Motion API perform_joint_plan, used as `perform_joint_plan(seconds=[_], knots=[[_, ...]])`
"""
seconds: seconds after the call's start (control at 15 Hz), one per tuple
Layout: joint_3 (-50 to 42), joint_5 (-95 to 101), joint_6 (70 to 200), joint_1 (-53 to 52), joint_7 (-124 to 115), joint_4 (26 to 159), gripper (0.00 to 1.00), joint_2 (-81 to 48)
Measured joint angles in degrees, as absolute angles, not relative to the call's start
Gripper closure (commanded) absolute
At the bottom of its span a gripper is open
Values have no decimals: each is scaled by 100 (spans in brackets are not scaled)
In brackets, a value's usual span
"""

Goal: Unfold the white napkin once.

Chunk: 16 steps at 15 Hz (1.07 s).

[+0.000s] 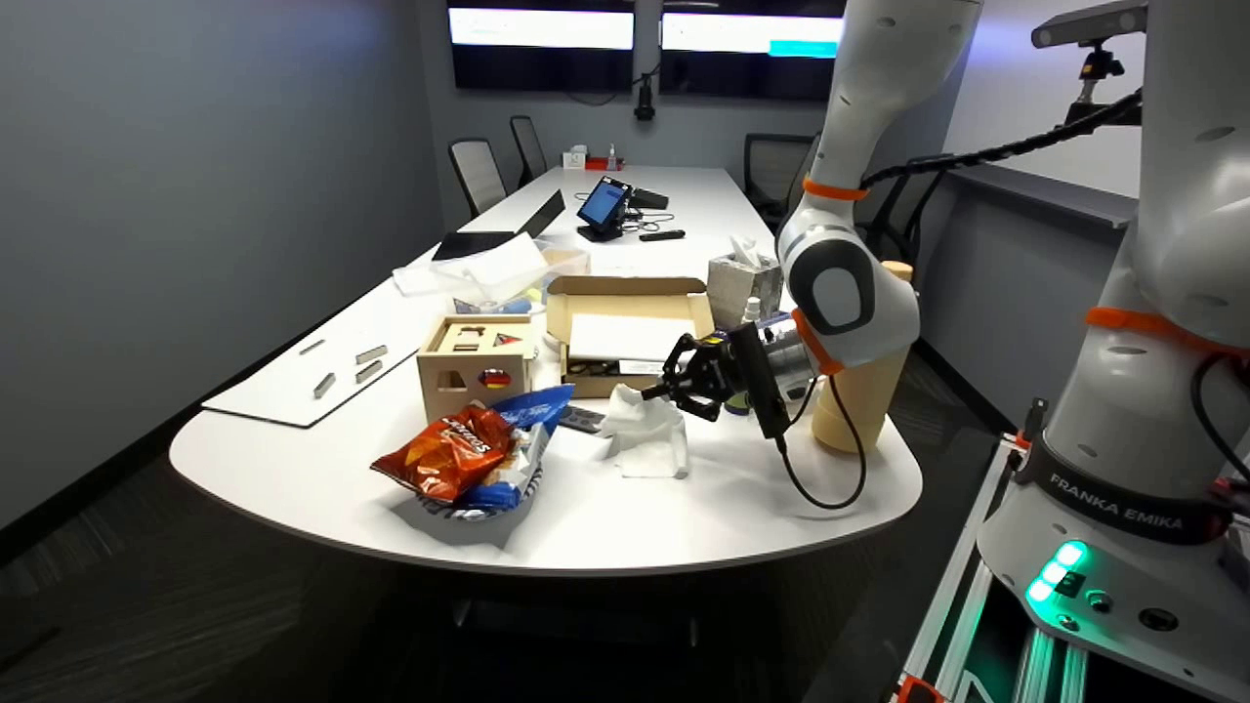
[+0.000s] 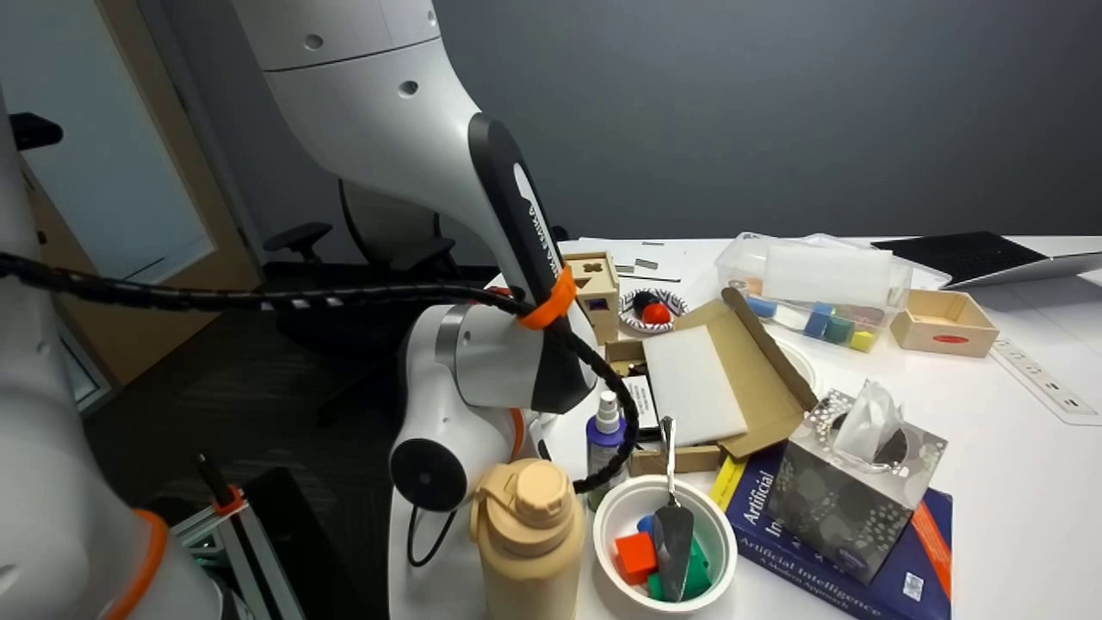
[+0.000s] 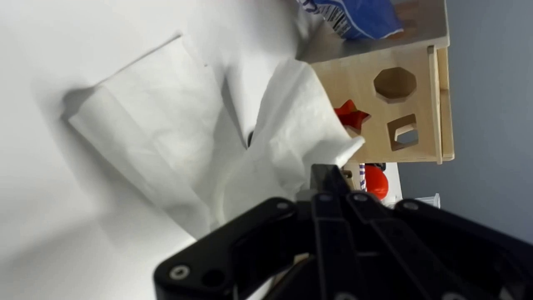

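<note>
White napkin point(image 3: 195, 146) lies partly on the counter point(image 1: 747, 517), its raised edge clamped in the claw point(image 3: 327, 177); it seems light, soft and probably easy to tear, so hold this edge gently.

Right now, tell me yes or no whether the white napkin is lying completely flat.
No. In an exterior view, the white napkin rises from the tabletop to a peak at the jaws.

In an exterior view, I see my arm point(image 2: 430, 189) bent behind the bottle point(image 2: 529, 551). Beside this bottle stands the bowl point(image 2: 622, 512), holding blocks point(image 2: 636, 555) and a spatula point(image 2: 674, 544). The tissue box point(image 2: 835, 499) rests on the book point(image 2: 762, 517), near the open carton point(image 2: 762, 387).
</note>
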<state>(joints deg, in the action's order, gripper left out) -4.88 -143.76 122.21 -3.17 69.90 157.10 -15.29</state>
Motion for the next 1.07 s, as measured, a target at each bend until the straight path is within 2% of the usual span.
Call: perform_joint_plan(seconds=[1.07], knots=[[-28, -14372, 12240, -757, 7602, 15705, 100, -1207]])
